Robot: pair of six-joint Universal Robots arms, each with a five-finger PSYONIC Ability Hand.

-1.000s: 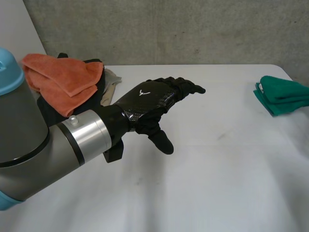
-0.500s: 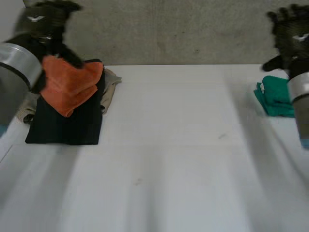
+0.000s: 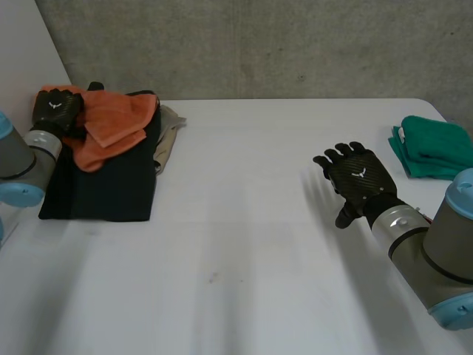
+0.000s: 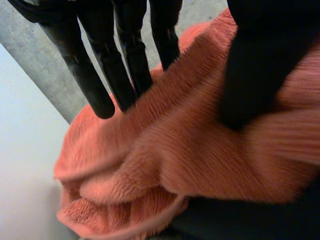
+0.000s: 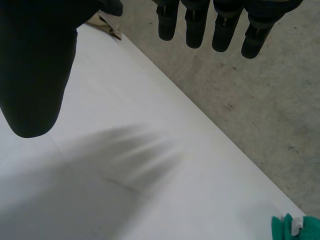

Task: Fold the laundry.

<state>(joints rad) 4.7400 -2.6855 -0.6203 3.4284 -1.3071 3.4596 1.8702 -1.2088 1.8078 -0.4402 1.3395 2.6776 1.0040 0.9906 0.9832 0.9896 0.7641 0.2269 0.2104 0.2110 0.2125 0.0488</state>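
An orange towel [image 3: 114, 118] [image 4: 200, 150] lies bunched on top of a black cloth [image 3: 103, 185] [image 4: 250, 225] at the table's far left. My left hand [image 3: 58, 109] [image 4: 100, 75] is on the towel's far left edge. Its fingers lie behind a raised fold and its thumb [image 4: 255, 65] presses the front, so the fold is pinched between them. My right hand [image 3: 358, 181] [image 5: 35, 75] hovers open over the bare table at the right, its fingers [image 5: 200, 25] straight and holding nothing.
A beige cloth [image 3: 166, 137] [image 5: 107, 22] sticks out from under the pile's right side. A folded green cloth [image 3: 436, 146] [image 5: 300, 227] sits at the far right edge. The white table [image 3: 244, 244] [image 5: 125, 210] stretches between them, below a grey concrete wall.
My left arm swung from the table's middle to the pile, and its open hand closed on the orange towel. My right hand moved left from the far right to above the table.
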